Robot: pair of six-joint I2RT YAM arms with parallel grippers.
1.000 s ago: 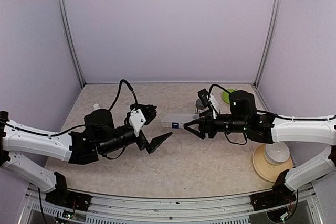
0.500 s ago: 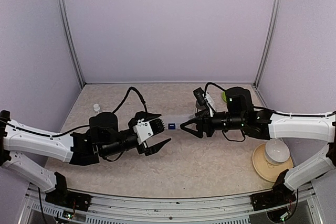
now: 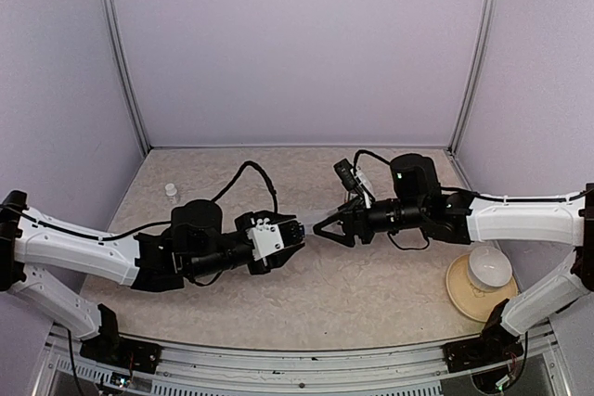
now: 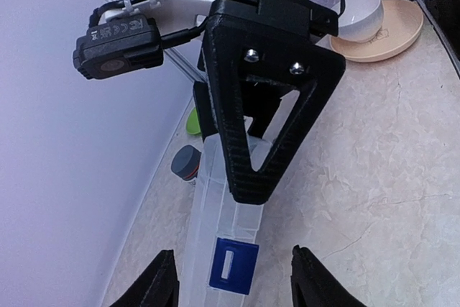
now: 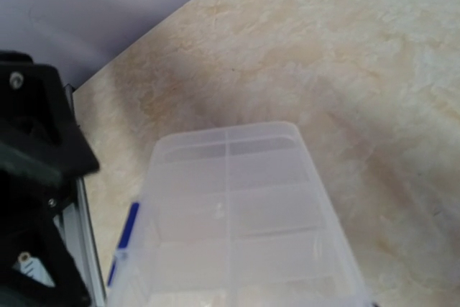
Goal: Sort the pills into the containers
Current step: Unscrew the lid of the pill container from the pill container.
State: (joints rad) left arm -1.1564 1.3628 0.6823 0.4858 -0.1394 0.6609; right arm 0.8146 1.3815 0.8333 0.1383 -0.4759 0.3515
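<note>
Top external view: the speckled bench fills the floor of the booth. The left arm reaches in from the left and the right arm from the right, and they meet near the middle. A tan plate lies near the right edge, carrying a white bowl.

The clear pill box lies lengthwise between the two arms at mid-bench. It hangs clear of the bench. The right gripper grips the box's right end, with one black finger against the latch side. The left gripper is partly closed. Its fingertips stand on either side of the box's left end, and a gap shows on at least one side.

The right wrist view shows the box's compartments as two blurred rows; their contents cannot be made out. A small white bottle stands far left. A blue latch sits on the box's long front side.
</note>
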